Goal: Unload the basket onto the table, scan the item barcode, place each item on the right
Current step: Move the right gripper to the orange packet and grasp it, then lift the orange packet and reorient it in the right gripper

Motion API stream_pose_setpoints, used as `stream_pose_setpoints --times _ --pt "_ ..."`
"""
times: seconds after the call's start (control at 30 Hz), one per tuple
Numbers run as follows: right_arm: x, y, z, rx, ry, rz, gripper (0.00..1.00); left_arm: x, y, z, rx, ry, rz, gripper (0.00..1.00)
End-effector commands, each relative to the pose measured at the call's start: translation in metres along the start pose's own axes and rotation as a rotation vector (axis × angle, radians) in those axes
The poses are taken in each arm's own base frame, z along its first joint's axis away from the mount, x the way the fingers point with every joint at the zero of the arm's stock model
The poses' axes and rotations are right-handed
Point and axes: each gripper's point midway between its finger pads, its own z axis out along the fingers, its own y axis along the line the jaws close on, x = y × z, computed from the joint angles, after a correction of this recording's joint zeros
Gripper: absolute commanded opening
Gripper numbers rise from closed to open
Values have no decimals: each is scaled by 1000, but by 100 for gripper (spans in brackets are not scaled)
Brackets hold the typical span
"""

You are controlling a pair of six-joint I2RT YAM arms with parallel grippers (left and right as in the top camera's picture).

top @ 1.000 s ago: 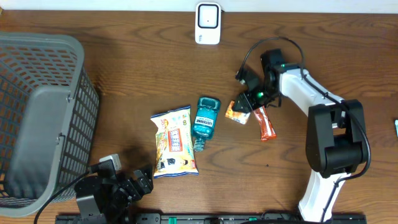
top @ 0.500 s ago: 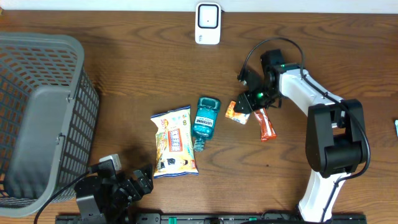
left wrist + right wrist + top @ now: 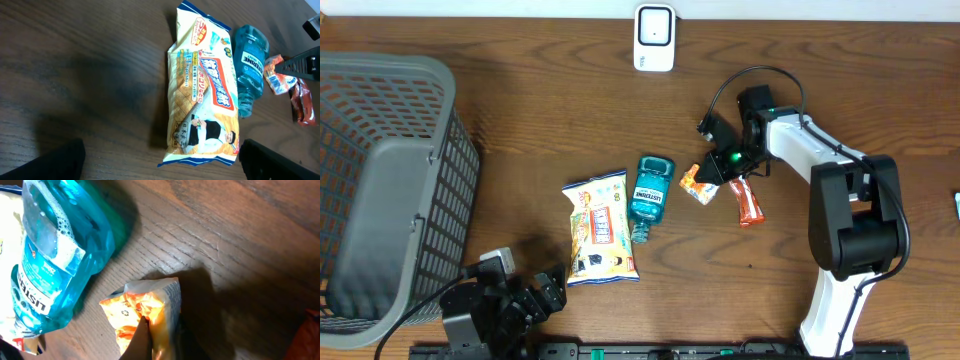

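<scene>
Idling at near left, the left gripper (image 3: 548,288) gapes wide, while past the snack bag (image 3: 600,228) and mouthwash bottle (image 3: 649,190) the right gripper (image 3: 723,166) has just clenched from half-open onto the orange sachet (image 3: 698,184) on the table (image 3: 520,130), so lifting it to scan seems next

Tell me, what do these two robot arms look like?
The right arm has white links, chunky black joints, a looping black cable and a green light near its black end effector. The left arm is all black, with a pale connector and a trailing black cable; its fingers are dark.
</scene>
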Motion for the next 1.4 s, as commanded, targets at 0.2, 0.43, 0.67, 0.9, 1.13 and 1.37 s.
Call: stream_pose_setpoints --times 0.2,0.43,0.67,0.9,1.13,1.37 --pt "0 61 -25 -357 71 181 1 10 3 1 -5 39 -2 98" --pt "2 118 -74 -662 68 214 1 10 3 1 -5 39 -2 98" --pt "14 154 -95 -811 64 183 1 10 3 1 -5 39 -2 98" --pt "38 163 -78 -774 173 133 1 10 3 1 -5 39 -2 98" --pt "68 175 -73 -799 216 135 1 10 3 1 -5 39 -2 99" --pt "114 197 -90 -842 183 130 1 10 3 1 -5 39 -2 99"
